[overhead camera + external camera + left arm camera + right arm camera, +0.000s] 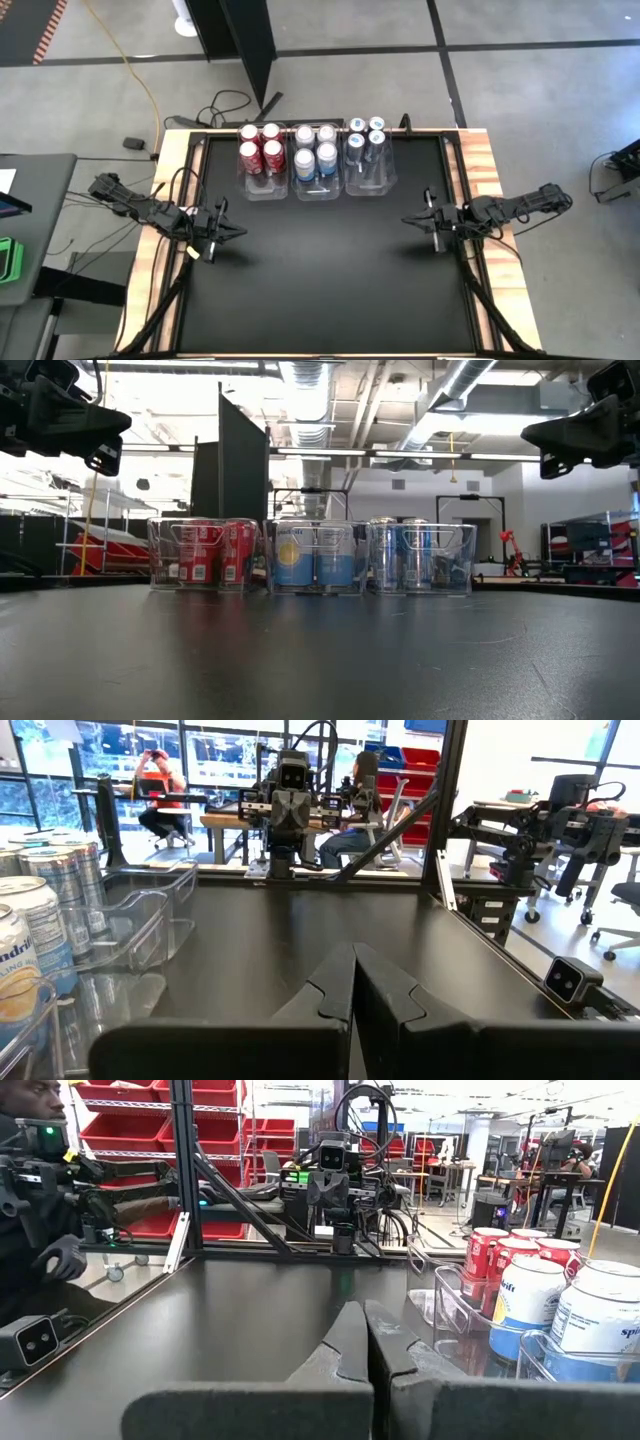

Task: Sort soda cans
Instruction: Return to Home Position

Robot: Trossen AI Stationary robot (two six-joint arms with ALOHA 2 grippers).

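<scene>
Clear plastic holds every can: three bins are lined up side by side at the far edge of the black table (330, 290), and the middle bin (316, 190) is taken as the landmark. Four silver-white and light-blue cans (315, 152) are stood upright inside it. Four red cans (260, 148) are held in the left bin (262, 188) just beside it, and four slimmer dark blue cans (366, 140) in the right bin (368, 185) just beside it on the other side. No can is seen loose on the table.

The sorting is therefore judged complete, and the step in hand is taken to be the arms' return to their resting pose. The left gripper (238, 231) is held above the table, well apart from the middle bin, nearer the robot and off to its left. Its fingers (330, 995) are pressed together on nothing. The right gripper (408, 220) is placed likewise off to the middle bin's right, its fingers (345, 1350) also pressed together and empty.

Little is called for in the next move. The arms need only be drawn back and folded, and kept away from the bins so that the aligned row is not nudged.
</scene>
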